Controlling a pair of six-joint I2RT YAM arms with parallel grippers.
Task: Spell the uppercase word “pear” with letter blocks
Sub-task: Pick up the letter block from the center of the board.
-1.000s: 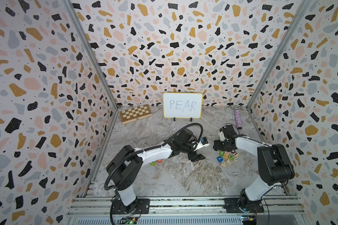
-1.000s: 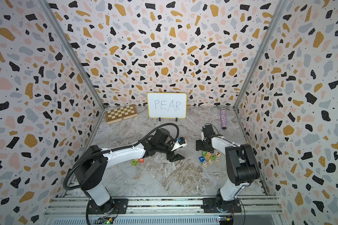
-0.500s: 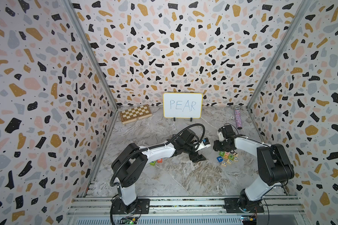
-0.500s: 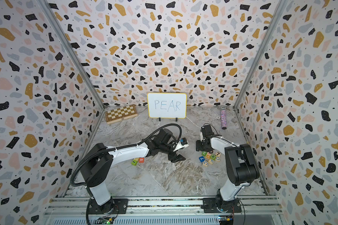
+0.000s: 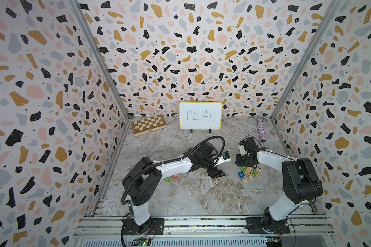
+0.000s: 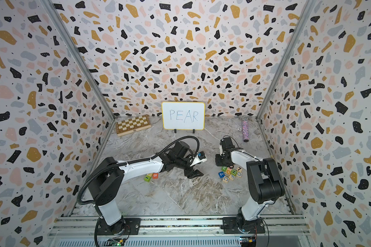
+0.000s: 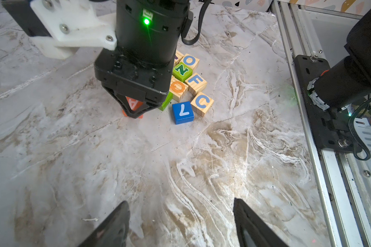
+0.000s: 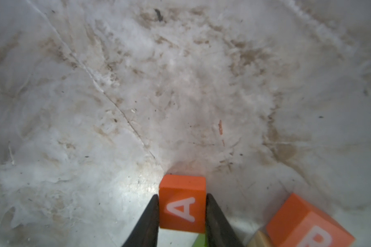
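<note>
Orange-red A block (image 8: 182, 205) is pinched tight by the right gripper (image 8: 182, 197); next, I think, it needs a straight lift away from the other blocks (image 7: 196, 82).

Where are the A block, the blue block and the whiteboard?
A block (image 8: 182, 205): right wrist view, on its lettered face.
Blue block (image 7: 183, 110): left wrist view, on its top face.
Whiteboard (image 5: 200, 115): a top view, on its written surface.
</note>
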